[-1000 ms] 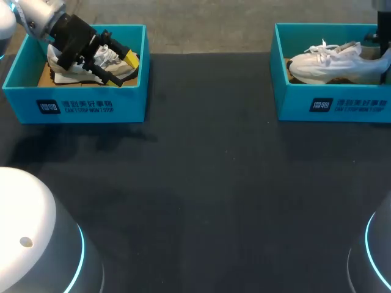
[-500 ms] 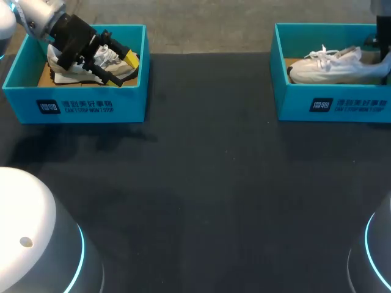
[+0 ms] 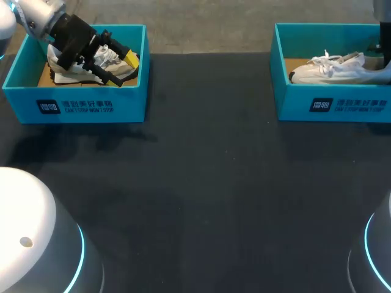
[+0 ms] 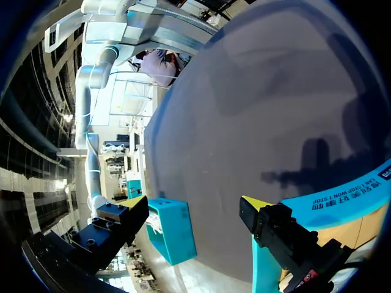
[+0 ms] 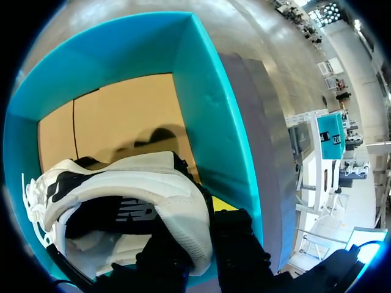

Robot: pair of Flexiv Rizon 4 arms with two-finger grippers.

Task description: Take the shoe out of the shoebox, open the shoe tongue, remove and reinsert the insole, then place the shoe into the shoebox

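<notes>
White shoe [image 3: 342, 68] is being lowered into 2-o'clock shoebox [image 3: 333, 104], gripped by right jaws | left jaws open | placement being completed

The white sneaker [image 5: 140, 189] lies in the teal shoebox [image 5: 208, 104], its heel wall clamped between the right gripper [image 5: 197, 235]'s jaws.

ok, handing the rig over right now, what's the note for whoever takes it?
Left gripper: open, holding nothing, above the beige shoe in the left shoebox.
Right gripper: shut on the heel of the white shoe, which sits low inside the right shoebox.
Done: both shoes are in boxes; the insole work can't be judged from here.
To do: probably release the white shoe and withdraw.
</notes>
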